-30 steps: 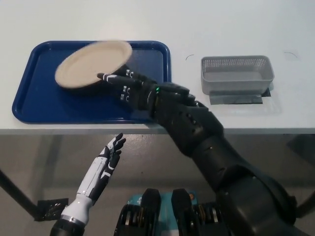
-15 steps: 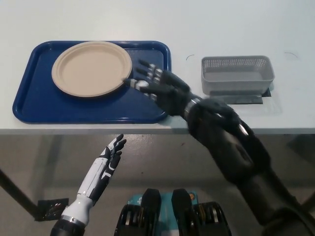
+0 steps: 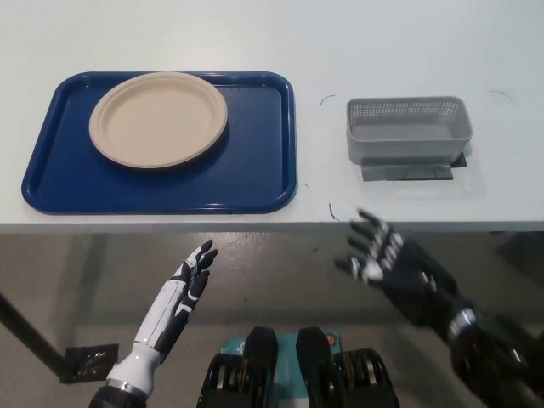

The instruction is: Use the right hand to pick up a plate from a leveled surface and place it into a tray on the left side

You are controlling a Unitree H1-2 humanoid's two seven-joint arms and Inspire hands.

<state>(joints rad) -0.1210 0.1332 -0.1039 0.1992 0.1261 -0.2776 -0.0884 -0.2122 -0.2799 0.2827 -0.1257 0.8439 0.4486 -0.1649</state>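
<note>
although the black right hand point(image 3: 393, 265) shows whole below the near edge of the white worktop point(image 3: 382, 42), its forearm runs off the lower right corner of the picture and the wrist area there is blurred. the hand is off the worktop and clear of everything on it, its back turned roughly toward the camera, fingers spread apart and holding nothing. the white left hand point(image 3: 192, 274) rests lower left, also below the worktop edge, fingers stretched up and slightly apart, empty; its forearm slants down to the bottom edge and is cut off there.

the round beige paper plate point(image 3: 159, 118) lies flat and right side up inside the blue rectangular plastic tray point(image 3: 255, 170), in the tray's upper left part, its far rim close to the tray's far wall. the tray sits on the left half of the worktop, its near edge just beside the worktop's front edge.

to the right, well apart from the tray, stands a grey perforated rectangular basket point(image 3: 408, 127); its inside looks bare as far as the mesh lets one see. a dark flat piece point(image 3: 408, 172) pokes out from under its near side, and what it is cannot be made out. a few thin dark marks on the worktop are too small to identify. no writing or label can be read anywhere.
</note>
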